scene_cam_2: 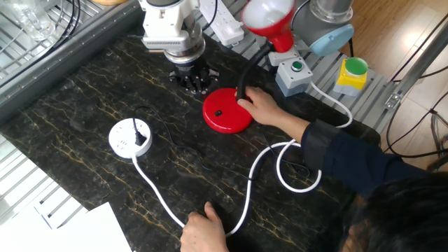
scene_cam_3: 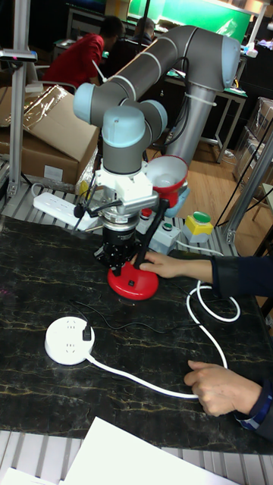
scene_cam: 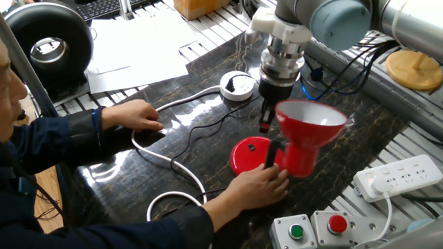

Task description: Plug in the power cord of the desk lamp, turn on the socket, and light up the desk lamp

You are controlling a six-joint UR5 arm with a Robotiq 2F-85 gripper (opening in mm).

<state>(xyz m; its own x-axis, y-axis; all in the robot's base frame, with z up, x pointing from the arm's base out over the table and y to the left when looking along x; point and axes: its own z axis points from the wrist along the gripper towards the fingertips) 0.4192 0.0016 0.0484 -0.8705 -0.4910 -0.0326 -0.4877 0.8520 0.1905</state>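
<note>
The desk lamp has its red base (scene_cam: 249,155) flat on the dark table, with the cone shade (scene_cam: 310,124) tipped up on the bent black neck. A person's hand (scene_cam: 261,185) grips the base by the neck. My gripper (scene_cam: 264,123) hangs just behind the base, fingers together, holding nothing, its tip a little above the table. The round white socket (scene_cam: 237,85) lies behind and left of it. In the tall fixed view a small black plug (scene_cam_3: 86,332) sits on the socket (scene_cam_3: 68,341), and the thin black power cord (scene_cam_3: 129,324) runs toward the lamp base (scene_cam_3: 133,282).
The person's other hand (scene_cam: 135,115) rests on the table by the thick white cable (scene_cam: 173,163), which loops across the front. A long white power strip (scene_cam: 400,175) and a box with green and red buttons (scene_cam: 315,228) lie off the right edge. Papers (scene_cam: 138,48) lie behind.
</note>
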